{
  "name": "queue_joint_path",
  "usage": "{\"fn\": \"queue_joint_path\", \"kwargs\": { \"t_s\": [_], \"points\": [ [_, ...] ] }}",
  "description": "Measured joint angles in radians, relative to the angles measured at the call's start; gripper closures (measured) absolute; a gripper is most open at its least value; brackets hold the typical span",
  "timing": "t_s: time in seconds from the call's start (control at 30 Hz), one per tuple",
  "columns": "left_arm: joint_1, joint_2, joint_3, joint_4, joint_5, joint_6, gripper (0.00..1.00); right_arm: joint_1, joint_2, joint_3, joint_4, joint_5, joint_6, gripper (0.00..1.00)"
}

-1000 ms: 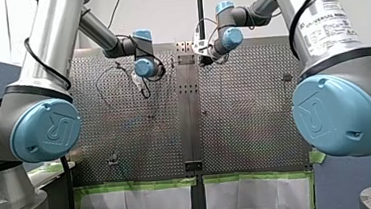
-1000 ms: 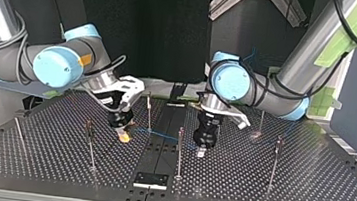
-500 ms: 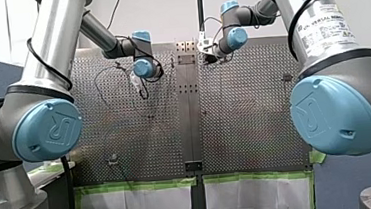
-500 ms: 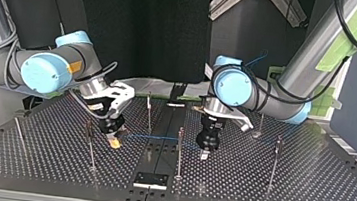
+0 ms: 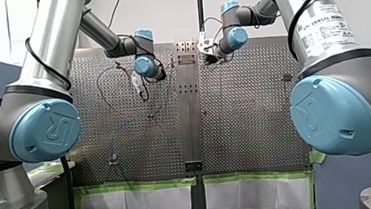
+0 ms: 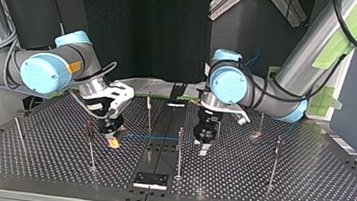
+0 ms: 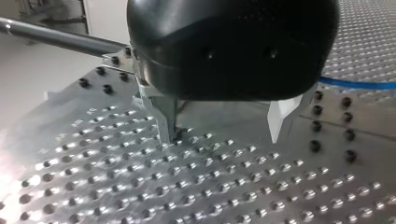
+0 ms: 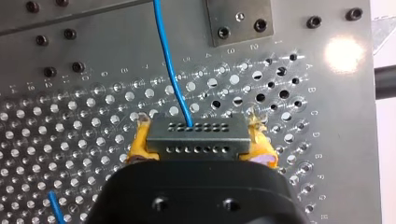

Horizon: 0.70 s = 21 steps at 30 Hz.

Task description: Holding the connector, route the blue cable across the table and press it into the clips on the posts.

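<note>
Right gripper: yellow pads pinch the connector.
Left gripper: fingers wide, holding nothing.
Blue cable: stretches from the connector to the post beside the left gripper.
Done: connector held, cable stretched out.
Left: pushing it in at each post, I think.
</note>
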Motion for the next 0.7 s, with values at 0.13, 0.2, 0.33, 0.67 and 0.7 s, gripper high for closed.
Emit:
{"fn": "queue_joint_path", "kwargs": {
  "t_s": [0.13,0.2,0.33,0.67,0.7],
  "points": [
    [-0.013,0.021,-0.016,-0.043,-0.003,0.008,0.00,0.000,-0.001,0.000,0.003,0.016,-0.008,1.00],
    [-0.020,0.039,-0.033,-0.062,-0.002,0.006,0.00,0.000,-0.002,0.000,0.004,0.023,-0.011,1.00],
    [-0.029,0.078,-0.072,-0.058,-0.001,-0.005,0.00,0.000,-0.006,0.000,0.005,0.036,-0.016,1.00],
    [-0.059,0.178,-0.172,-0.055,0.000,-0.015,0.00,0.001,-0.017,0.000,0.010,0.041,-0.021,1.00],
    [-0.064,0.190,-0.184,-0.056,0.000,-0.015,0.00,0.000,-0.018,0.000,0.010,0.042,-0.021,1.00]
  ]
}}
